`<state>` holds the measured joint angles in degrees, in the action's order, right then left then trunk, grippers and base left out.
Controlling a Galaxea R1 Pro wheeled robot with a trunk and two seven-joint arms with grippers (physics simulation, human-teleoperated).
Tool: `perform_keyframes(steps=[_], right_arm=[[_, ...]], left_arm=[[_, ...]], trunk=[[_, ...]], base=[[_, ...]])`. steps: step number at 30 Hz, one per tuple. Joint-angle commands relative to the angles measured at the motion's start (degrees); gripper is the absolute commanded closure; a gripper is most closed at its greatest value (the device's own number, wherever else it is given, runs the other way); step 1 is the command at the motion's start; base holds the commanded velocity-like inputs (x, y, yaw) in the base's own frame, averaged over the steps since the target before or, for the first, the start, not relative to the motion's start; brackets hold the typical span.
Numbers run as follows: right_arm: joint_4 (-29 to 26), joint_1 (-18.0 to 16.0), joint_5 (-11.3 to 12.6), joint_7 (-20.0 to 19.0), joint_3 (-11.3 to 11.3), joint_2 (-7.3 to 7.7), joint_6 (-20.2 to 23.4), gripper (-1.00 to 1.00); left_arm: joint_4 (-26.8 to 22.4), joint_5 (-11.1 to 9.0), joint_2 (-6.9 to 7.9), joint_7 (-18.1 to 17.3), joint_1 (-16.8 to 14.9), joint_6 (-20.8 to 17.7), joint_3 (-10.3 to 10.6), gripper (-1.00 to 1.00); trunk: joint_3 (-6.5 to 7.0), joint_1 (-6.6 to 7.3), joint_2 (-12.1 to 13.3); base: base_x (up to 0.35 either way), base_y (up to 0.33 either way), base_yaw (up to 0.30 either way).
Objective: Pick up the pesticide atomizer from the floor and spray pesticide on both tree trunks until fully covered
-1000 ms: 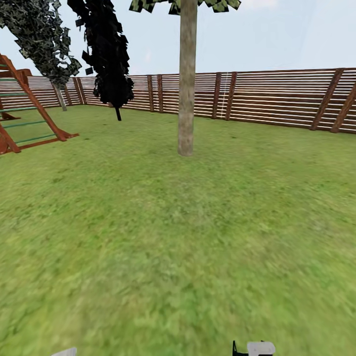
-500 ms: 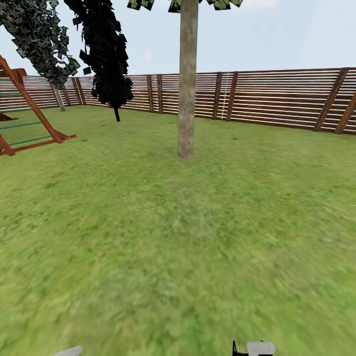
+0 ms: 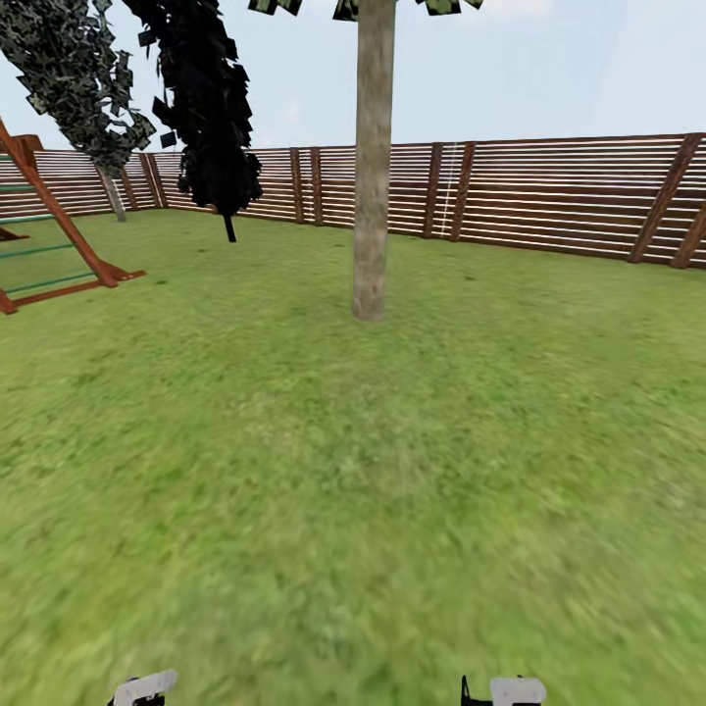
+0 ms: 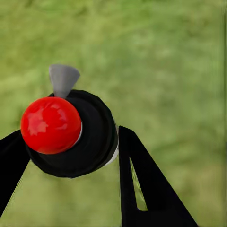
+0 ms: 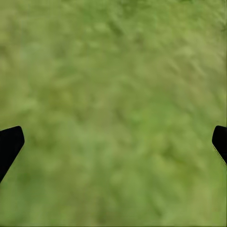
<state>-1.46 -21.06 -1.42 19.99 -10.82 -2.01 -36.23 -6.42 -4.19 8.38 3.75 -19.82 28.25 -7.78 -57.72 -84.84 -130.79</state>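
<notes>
The pesticide atomizer [image 4: 94, 137], black with a red top [image 4: 50, 125] and a grey nozzle [image 4: 63, 80], sits between the black fingers [image 4: 146, 189] of my left gripper [image 4: 71, 135], which is shut on it above blurred grass. My right gripper [image 5: 113, 142] is open over the grass, holding nothing. In the head view a tree with a pale mottled trunk [image 3: 371, 167] stands straight ahead on the lawn. A second tree [image 3: 111, 191] stands far back left by the fence. White parts of the left gripper [image 3: 144, 688] and right gripper [image 3: 515, 691] peek in at the bottom edge.
A near-black conifer [image 3: 211, 108] stands back left. A brown slatted fence [image 3: 549, 196] closes the garden behind the trees. A red-brown wooden play frame [image 3: 59, 245] stands at the left. Grass [image 3: 353, 471] stretches between me and the near trunk.
The whole head view has shifted: the near trunk's base sits slightly lower and the play frame has slid left. The left gripper's white part shows more at the bottom edge.
</notes>
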Motion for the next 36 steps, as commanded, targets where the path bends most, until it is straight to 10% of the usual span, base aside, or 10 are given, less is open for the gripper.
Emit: perform_keyframes(steps=[1,36], right_arm=[[0.1,0.0,-0.2,0.6,-0.4,-0.01,0.0,-1.0],[0.1,0.0,-0.2,0.6,-0.4,-0.01,0.0,-1.0]], left_arm=[[0.1,-0.4,0.02,0.0,0.0,0.4,0.1,1.0],[1.0,-0.3,0.06,-0.6,2.2,5.1,0.1,1.0]], trunk=[[-0.05,-0.03,0.0],[-0.05,-0.03,0.0]], base=[[0.339,0.0,0.0],[0.313,0.0,0.0]])
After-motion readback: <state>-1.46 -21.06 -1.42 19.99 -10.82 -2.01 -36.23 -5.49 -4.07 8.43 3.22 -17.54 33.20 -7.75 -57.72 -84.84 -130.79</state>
